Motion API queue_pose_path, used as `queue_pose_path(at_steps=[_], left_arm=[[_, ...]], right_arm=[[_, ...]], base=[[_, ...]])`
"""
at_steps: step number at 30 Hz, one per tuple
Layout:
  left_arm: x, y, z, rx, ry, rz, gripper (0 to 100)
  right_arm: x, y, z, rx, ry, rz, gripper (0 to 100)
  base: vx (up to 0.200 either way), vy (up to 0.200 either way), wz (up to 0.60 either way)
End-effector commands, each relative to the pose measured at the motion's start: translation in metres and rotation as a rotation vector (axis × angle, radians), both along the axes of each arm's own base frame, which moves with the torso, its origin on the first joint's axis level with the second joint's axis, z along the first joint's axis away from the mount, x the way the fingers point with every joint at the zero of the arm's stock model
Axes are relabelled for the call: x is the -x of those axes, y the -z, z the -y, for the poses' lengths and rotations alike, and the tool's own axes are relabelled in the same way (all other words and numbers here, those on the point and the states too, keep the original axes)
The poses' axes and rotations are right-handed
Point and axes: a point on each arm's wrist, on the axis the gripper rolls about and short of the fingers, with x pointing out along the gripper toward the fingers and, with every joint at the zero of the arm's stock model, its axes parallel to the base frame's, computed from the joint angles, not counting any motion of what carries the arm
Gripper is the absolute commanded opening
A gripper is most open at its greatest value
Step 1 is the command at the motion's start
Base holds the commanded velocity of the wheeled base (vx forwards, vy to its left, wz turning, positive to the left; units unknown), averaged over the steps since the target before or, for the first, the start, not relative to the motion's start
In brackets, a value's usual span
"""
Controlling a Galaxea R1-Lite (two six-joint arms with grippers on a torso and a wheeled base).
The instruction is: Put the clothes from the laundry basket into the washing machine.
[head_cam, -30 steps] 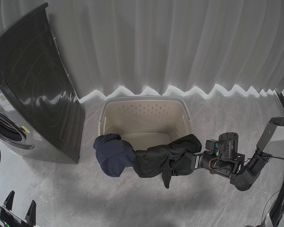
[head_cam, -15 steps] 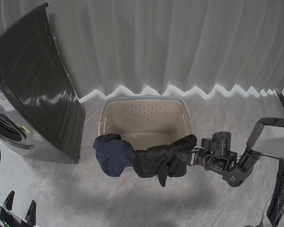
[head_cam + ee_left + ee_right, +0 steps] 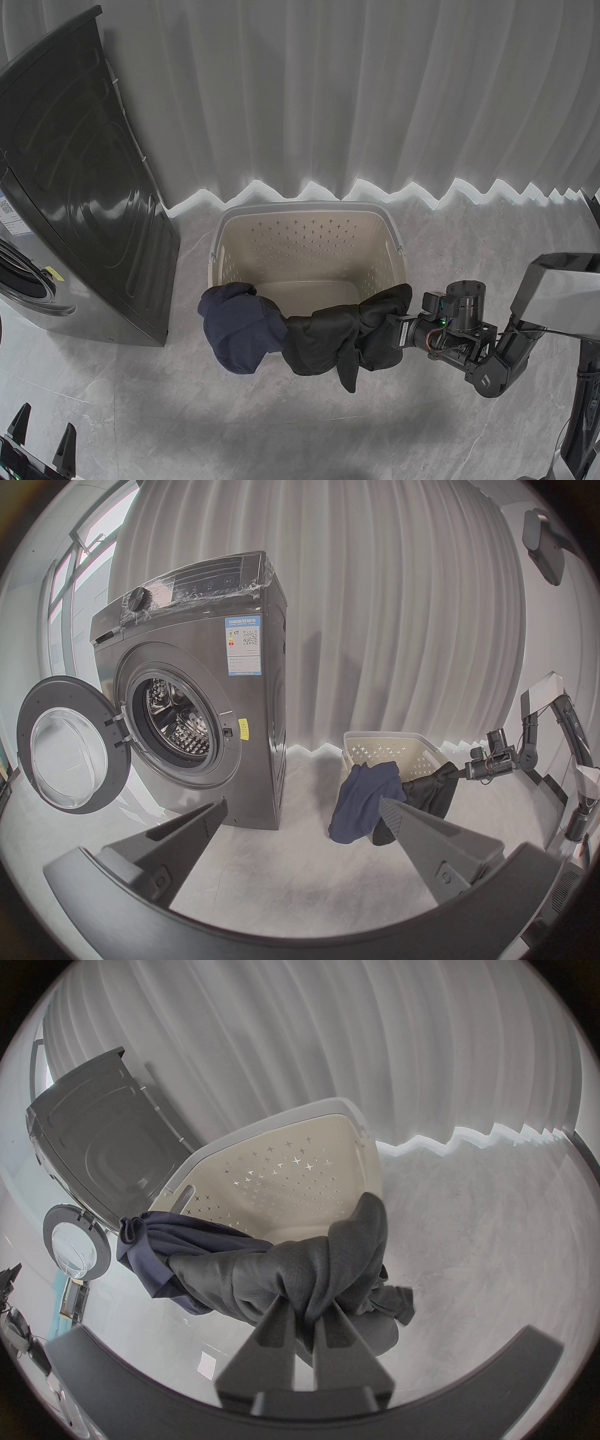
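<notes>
A beige laundry basket (image 3: 306,207) stands on the floor before the curtain. Over its near rim hang a navy garment (image 3: 240,328) on the left and a black garment (image 3: 340,340) on the right. My right gripper (image 3: 386,331) is at the black garment's right end, shut on a fold of it (image 3: 300,1272), fingers pressed together around the cloth (image 3: 304,1307). The navy garment (image 3: 169,1241) hangs just beyond. My left gripper (image 3: 45,425) sits low at the near left, open and holding nothing (image 3: 302,804). The washing machine (image 3: 187,717) stands left of the basket, its round door (image 3: 72,742) swung open.
The washing machine's dark side panel (image 3: 75,187) rises close to the basket's left side. A grey curtain (image 3: 350,94) closes off the back. Bare grey floor (image 3: 250,419) lies between the basket and me and to the basket's right.
My right arm has shifted a little to the left, toward the basket, with the black garment in its grip; the cloth's hanging tail swayed slightly. The left gripper has stayed put.
</notes>
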Motion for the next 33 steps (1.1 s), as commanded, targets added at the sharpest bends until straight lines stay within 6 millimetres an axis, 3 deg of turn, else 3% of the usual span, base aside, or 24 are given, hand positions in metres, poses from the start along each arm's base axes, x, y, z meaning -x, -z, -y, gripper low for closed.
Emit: queue_pose_path(at_steps=[1,3,7,13,25,33], left_arm=[[0.000,0.005,0.000,0.000,0.000,-0.006,100],[0.000,0.005,0.000,0.000,0.000,-0.006,100],[0.000,0.005,0.000,0.000,0.000,-0.004,100],[0.000,0.005,0.000,-0.007,-0.001,-0.005,100],[-0.001,0.005,0.000,-0.010,-0.001,-0.005,100],[-0.001,0.005,0.000,-0.009,0.000,-0.005,100]], right_arm=[[0.019,-0.028,-0.004,-0.028,-0.033,0.054,0],[0.024,-0.035,-0.005,-0.034,-0.039,0.067,0],[0.048,-0.076,-0.005,-0.081,-0.066,0.159,0],[0.069,-0.114,0.000,-0.140,-0.086,0.267,0],[0.115,-0.155,-0.002,-0.224,-0.183,0.382,0],[0.139,-0.163,0.019,-0.217,-0.173,0.432,0]], base=[[0.000,0.000,0.00],[0.000,0.000,0.00],[0.000,0.000,0.00],[0.000,0.000,0.00],[0.000,0.000,0.00],[-0.200,0.000,0.00]])
